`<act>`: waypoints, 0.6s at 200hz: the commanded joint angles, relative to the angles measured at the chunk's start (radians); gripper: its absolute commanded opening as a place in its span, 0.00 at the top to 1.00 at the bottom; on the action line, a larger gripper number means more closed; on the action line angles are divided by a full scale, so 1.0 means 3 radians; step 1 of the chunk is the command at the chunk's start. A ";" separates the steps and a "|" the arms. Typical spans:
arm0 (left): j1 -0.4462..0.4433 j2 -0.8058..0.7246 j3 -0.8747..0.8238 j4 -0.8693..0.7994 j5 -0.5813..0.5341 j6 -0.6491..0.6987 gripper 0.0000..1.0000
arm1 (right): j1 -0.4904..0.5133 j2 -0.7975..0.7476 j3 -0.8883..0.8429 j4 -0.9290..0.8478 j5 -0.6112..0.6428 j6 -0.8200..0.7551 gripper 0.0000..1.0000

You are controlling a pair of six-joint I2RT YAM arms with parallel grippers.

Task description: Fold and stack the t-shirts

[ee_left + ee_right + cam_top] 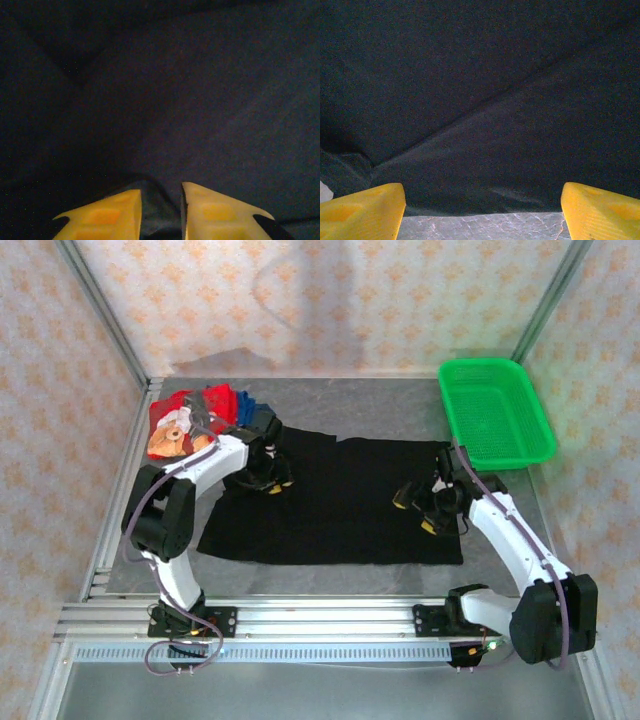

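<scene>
The large black t-shirt (340,500) lies spread flat across the middle of the table. A red t-shirt (185,415) with a cartoon print and a blue t-shirt (250,405) lie bunched at the back left. My left gripper (272,486) is down on the black shirt's upper left part. In the left wrist view its jaws (161,200) stand slightly apart, with a raised ridge of black cloth (190,100) between them. My right gripper (414,513) is open wide at the shirt's right side. Its fingers (482,210) hover over the cloth, inside its right edge (480,100).
A green plastic mesh basket (480,364) stands at the back right corner. Patterned walls and metal posts close in the table. An aluminium rail (320,620) carrying both arm bases runs along the near edge.
</scene>
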 commanded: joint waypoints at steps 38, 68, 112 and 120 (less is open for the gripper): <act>0.0107 -0.0480 0.0455 -0.0514 -0.0940 0.0106 0.35 | 0.0014 -0.0003 -0.0078 0.0105 -0.0061 0.0044 0.18; 0.0269 -0.0910 0.0205 -0.0710 -0.1005 0.0138 0.33 | 0.0014 -0.0031 -0.0049 0.0057 -0.0043 0.0030 0.17; 0.0315 -0.1352 -0.0667 -0.0664 -0.0567 0.0091 0.69 | 0.0017 -0.0007 -0.0054 0.0127 -0.0022 0.0074 0.17; 0.0326 -0.1366 -0.0817 -0.0607 -0.0550 0.0067 0.78 | 0.0016 0.0004 -0.0034 0.0120 0.0035 0.0081 0.17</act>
